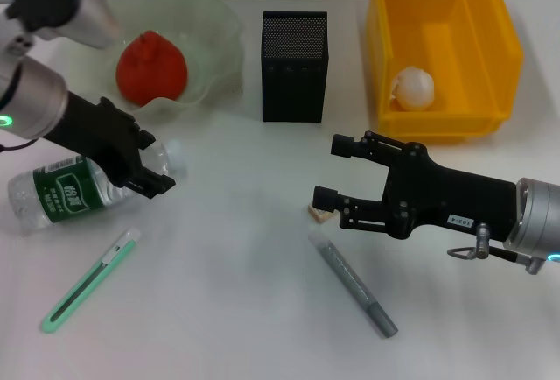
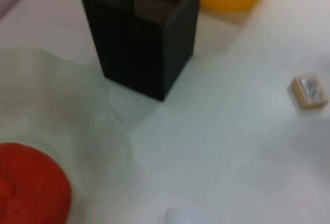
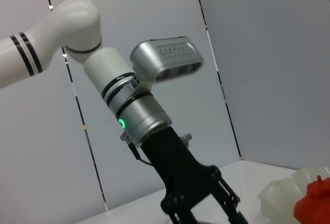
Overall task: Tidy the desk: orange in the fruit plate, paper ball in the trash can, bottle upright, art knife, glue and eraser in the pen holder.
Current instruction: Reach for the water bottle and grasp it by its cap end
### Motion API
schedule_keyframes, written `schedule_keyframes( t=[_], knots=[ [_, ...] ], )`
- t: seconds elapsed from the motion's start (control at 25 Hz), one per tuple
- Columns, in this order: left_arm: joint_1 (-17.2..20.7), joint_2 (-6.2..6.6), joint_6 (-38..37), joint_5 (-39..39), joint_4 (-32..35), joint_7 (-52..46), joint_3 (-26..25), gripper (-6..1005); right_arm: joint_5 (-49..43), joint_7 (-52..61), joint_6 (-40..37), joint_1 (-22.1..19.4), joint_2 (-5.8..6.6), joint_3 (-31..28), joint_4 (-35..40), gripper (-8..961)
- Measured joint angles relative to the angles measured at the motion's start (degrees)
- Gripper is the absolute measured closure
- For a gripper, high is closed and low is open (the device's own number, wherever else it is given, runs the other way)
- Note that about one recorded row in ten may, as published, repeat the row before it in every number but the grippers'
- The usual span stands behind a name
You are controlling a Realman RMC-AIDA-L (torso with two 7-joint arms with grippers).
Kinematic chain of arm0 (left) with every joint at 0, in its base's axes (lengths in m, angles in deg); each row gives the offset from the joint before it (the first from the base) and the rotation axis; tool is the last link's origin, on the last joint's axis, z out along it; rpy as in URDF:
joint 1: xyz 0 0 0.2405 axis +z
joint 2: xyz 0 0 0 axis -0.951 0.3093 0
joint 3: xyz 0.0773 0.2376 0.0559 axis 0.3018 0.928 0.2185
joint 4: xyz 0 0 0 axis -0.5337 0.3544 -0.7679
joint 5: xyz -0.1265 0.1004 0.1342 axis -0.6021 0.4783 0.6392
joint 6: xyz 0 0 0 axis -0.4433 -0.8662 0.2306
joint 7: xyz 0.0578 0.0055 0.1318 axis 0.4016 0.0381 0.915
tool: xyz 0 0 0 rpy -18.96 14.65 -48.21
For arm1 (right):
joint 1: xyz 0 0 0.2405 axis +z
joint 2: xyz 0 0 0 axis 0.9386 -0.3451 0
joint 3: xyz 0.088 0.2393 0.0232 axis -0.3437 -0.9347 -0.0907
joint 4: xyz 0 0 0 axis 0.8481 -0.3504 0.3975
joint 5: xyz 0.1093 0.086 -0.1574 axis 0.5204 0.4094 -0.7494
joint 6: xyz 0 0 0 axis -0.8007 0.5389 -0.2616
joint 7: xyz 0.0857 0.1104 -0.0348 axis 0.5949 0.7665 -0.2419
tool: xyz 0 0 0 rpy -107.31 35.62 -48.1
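Left tool [image 1: 150, 170] down at the neck end of the bottle [image 1: 66, 192], which lies on its side on the white surface [image 1: 227, 266]; fingers open near the cap, holding nothing. Right tool [image 1: 335, 172] high over the middle of the surface, fingers [image 1: 325, 196] spread apart and holding nothing, lower fingertip well above the eraser [image 1: 317, 214]. Eraser flat on the surface, label up in the left wrist view [image 2: 308, 92]. Orange [image 1: 150, 69] inside the fruit plate [image 1: 210, 21] at the far left. Pen holder [image 1: 294, 65] upright between fruit plate and trash can [image 1: 437, 12]. Paper ball [image 1: 413, 87] inside the trash can, at its open front. Art knife [image 1: 92, 279] flat near the front left, below the bottle. Glue [image 1: 353, 285] flat at a slant, just below the right tool, apart from the eraser.
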Motion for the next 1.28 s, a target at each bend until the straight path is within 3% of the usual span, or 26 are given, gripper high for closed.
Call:
schedule_keyframes(
  t=[0.16,0.56,0.8,1.28],
  knots=[
    [-1.44,-0.05,0.48,2.11,0.6,-2.48,3.39,278,0.0,-0.02,-0.03,-0.07,0.0,0.0,-0.07,124],
    [-3.47,-0.13,1.59,2.85,-0.01,-3.03,4.3,281,0.0,-0.02,-0.06,-0.14,-0.05,0.0,-0.93,124],
    [-4.0,-0.13,5.09,5.73,-0.82,-5.39,7.78,283,0.36,-0.16,-0.06,-0.01,-0.12,0.02,-1.35,124],
    [-6.34,-0.31,7.45,7.44,-6.84,-5.64,9.42,286,1.52,-0.72,-0.06,0.01,-0.18,0.0,-2.81,124]
  ],
)
